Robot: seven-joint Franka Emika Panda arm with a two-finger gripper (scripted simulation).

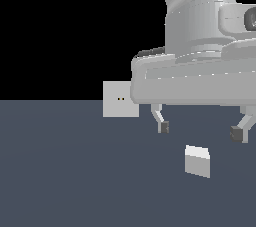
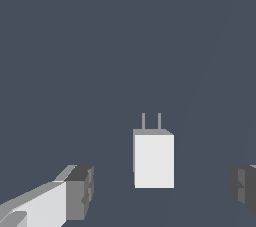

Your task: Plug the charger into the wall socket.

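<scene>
Light-grey, the charger (image 1: 197, 161) is framed from above by the spread, empty hand (image 1: 200, 132), presumably for grasping, the wall socket (image 1: 120, 99) at ten o'clock.

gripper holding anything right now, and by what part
Nothing is held. The gripper hangs open above the charger, its fingers apart and clear of it.

No text, label, brand, number or sign can be read anywhere in either view: the charger (image 1: 197, 161), the wall socket (image 1: 118, 99) and the gripper (image 1: 200, 130) all show plain, unmarked grey faces.
</scene>
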